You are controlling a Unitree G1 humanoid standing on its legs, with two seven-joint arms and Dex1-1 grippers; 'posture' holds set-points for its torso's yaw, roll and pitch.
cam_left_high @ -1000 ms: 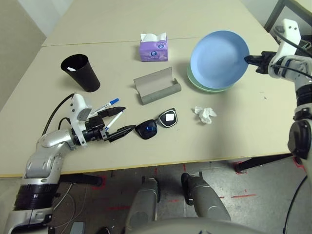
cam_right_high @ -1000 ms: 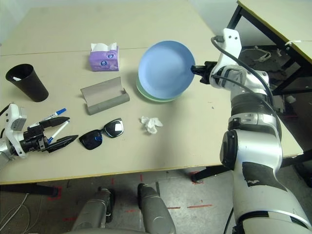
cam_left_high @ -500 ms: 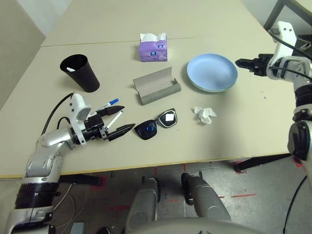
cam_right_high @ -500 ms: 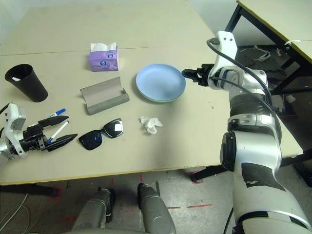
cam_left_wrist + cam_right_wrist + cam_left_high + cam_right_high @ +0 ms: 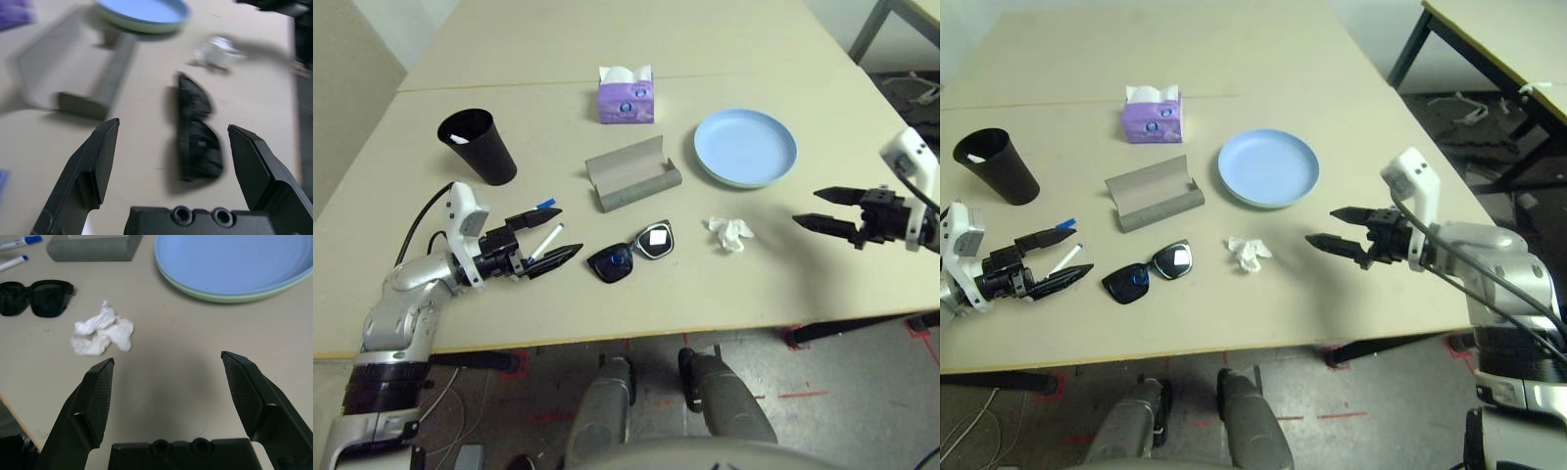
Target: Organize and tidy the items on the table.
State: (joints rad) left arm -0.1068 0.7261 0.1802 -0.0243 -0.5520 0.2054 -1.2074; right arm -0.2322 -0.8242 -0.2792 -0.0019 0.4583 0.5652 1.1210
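Note:
My left gripper [image 5: 570, 231] stands open at the front left of the table [image 5: 783, 284], its fingers over one of two white blue-capped markers [image 5: 544, 241], pointing at the black sunglasses [image 5: 629, 257]. Behind the sunglasses lies the grey glasses case [image 5: 631, 173], open. The light-blue plate [image 5: 745, 147] rests flat on the green plate [image 5: 220, 296]. A crumpled white tissue [image 5: 729, 233] lies in front of the plates. Right of the tissue my right gripper [image 5: 806, 207] hovers open and empty. The black cup [image 5: 477, 146] stands upright at the back left.
A purple tissue box [image 5: 626, 95] stands behind the case, near the table's seam [image 5: 509, 86]. A second table with dark legs [image 5: 1489, 39] stands off to the right. The table's front edge [image 5: 607, 338] runs just below the sunglasses.
My right gripper opened and let go of the tilted blue plate, which now lies flat on the green one. The right arm drew back toward the front, near the tissue. The left arm stayed.

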